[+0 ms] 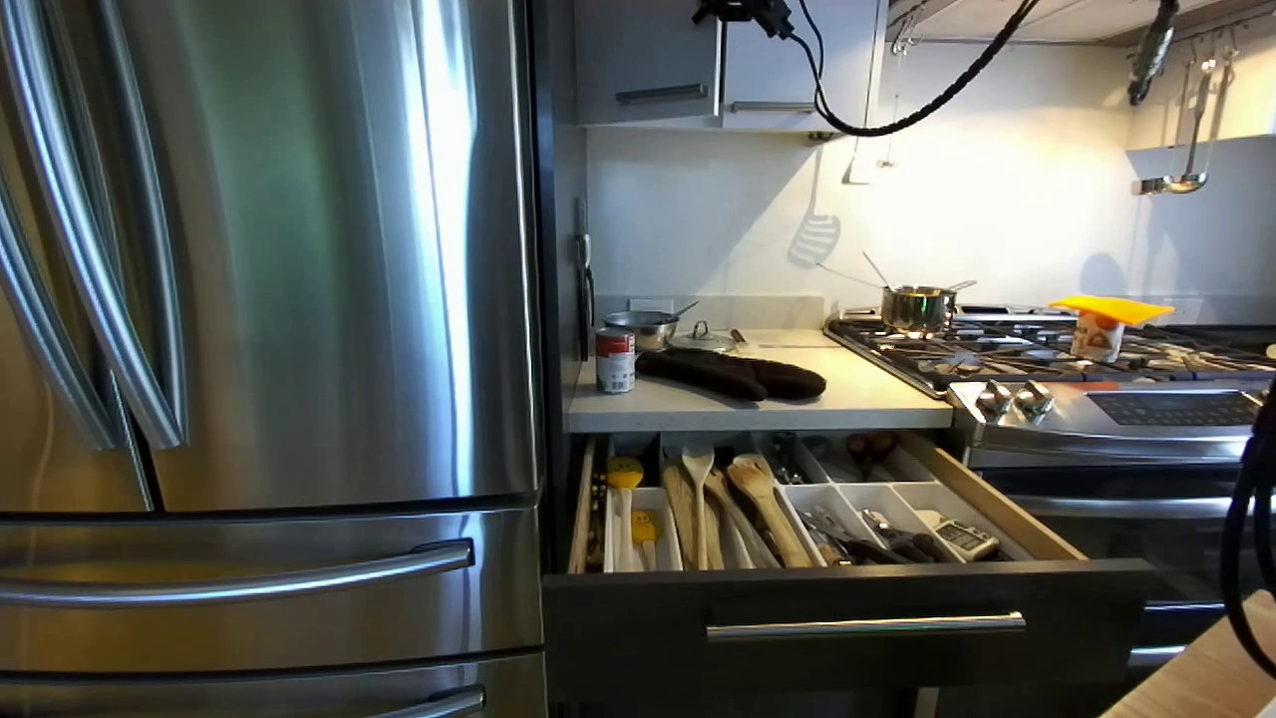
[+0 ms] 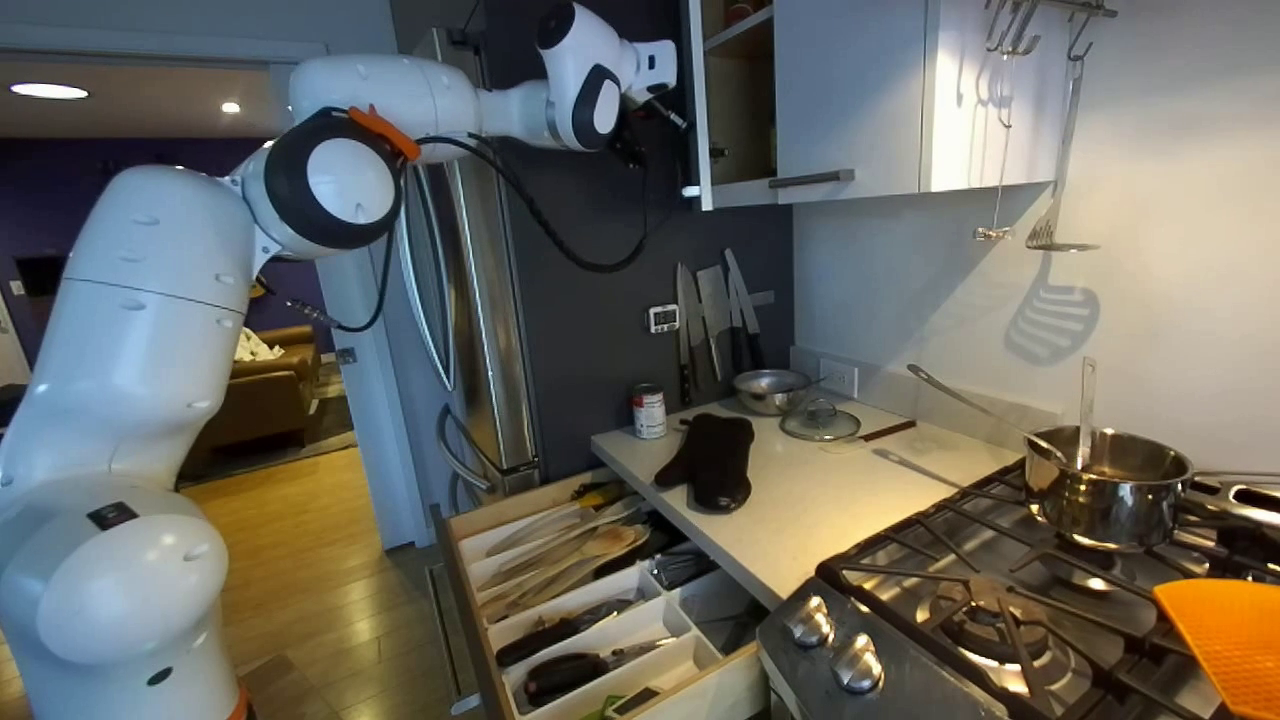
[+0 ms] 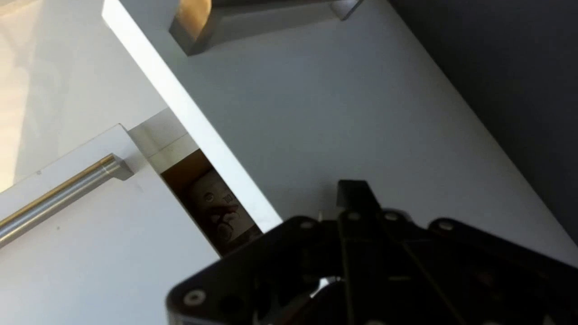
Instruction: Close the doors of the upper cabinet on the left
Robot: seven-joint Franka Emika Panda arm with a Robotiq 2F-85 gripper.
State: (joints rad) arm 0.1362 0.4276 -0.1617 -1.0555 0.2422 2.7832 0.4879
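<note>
1. Wrist view: the fridge-side door (image 3: 361, 117) fills most of my picture, its free edge standing out from the stove-side door (image 3: 117, 234), with a dark gap between them.
2. Both doors belong to the upper cabinet (image 2: 960, 150), which hangs above the back edge of the counter (image 2: 820, 520), my only table here, toward its back corner beside the fridge (image 1: 329, 249).
3. My gripper (image 3: 356, 194) looks clenched, fingers together and nothing visible between them, in front of the fridge-side door's outer face. Whether it touches the panel I cannot tell.
4. Done, as I judge it: the stove-side door looks flush with the cabinet in both exterior views.
5. Left to do: the fridge-side door is ajar, so I count the job about half finished. A steady push near its free edge should swing it home; nothing needs grasping.
6. Below the counter's front edge a drawer (image 1: 638, 638) is pulled out; I take it as outside this task.
</note>
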